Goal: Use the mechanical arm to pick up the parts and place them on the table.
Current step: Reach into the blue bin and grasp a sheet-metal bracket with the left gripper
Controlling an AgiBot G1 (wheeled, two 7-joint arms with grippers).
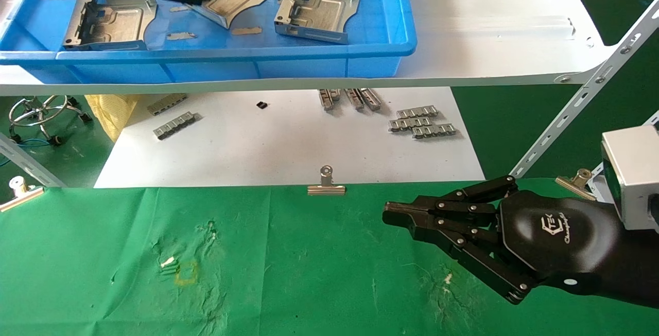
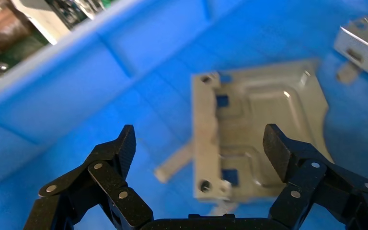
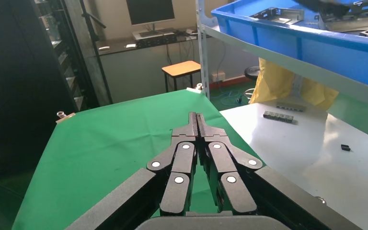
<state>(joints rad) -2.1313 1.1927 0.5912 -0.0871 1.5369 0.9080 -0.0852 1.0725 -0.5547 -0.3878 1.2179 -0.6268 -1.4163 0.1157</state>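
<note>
Left claw [image 2: 199, 143] reaches forward with fingers spread wide; right claw [image 1: 391, 216] rests low, fingers pressed together

Bin wall [image 1: 206, 66] — bracket [image 2: 258, 139] between fingers [image 2: 120, 148]

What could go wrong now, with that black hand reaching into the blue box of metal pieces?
The left gripper hangs open over the middle part in the blue bin.

1. That part lies tilted in the bin, so the fingers may close unevenly and it could slip.
2. Loose metal slivers lie beside it and might get pinched along.
3. Another part sits close by and could be nudged.

The right gripper waits shut over the green table.
</note>
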